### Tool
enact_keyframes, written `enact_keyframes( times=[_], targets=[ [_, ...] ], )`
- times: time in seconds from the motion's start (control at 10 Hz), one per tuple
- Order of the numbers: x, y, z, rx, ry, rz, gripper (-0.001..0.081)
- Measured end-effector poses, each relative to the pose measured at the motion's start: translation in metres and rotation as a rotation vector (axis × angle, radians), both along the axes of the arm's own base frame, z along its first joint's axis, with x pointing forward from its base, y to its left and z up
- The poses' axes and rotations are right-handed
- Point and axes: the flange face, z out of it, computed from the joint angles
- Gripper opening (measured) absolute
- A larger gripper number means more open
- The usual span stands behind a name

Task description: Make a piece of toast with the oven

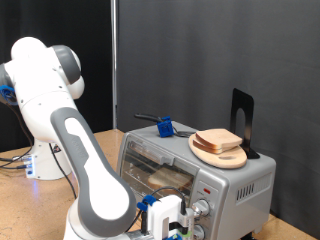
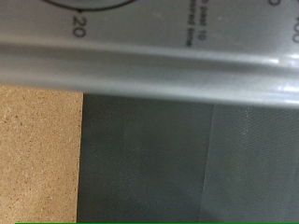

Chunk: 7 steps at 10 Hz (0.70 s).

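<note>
Toast inside oven; gripper at its knobs, finger state unclear.

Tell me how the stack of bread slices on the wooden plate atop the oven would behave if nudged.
The bread slices look light and soft, so they would probably slide or shift off each other rather than roll. The round wooden plate sits flat on the oven top and seems unlikely to tip. The gripper is low, at the oven's front.
</note>
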Motion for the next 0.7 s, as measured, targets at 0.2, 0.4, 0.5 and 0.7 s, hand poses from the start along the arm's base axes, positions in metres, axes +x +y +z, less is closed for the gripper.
enact_keyframes(
  times=[0.2, 0.4, 0.5, 0.7],
  targets=[
    [-0.0014, 0.0035, 0.0001, 0.008, 0.005, -0.003, 0.0513],
    [-0.0045, 0.0030, -0.0002, 0.000, 0.013, -0.007, 0.0332],
    [-0.0063, 0.0019, -0.0029, -0.005, 0.020, -0.014, 0.0332],
    [-0.0077, -0.0007, -0.0001, -0.003, 0.022, -0.020, 0.0100]
  ],
)
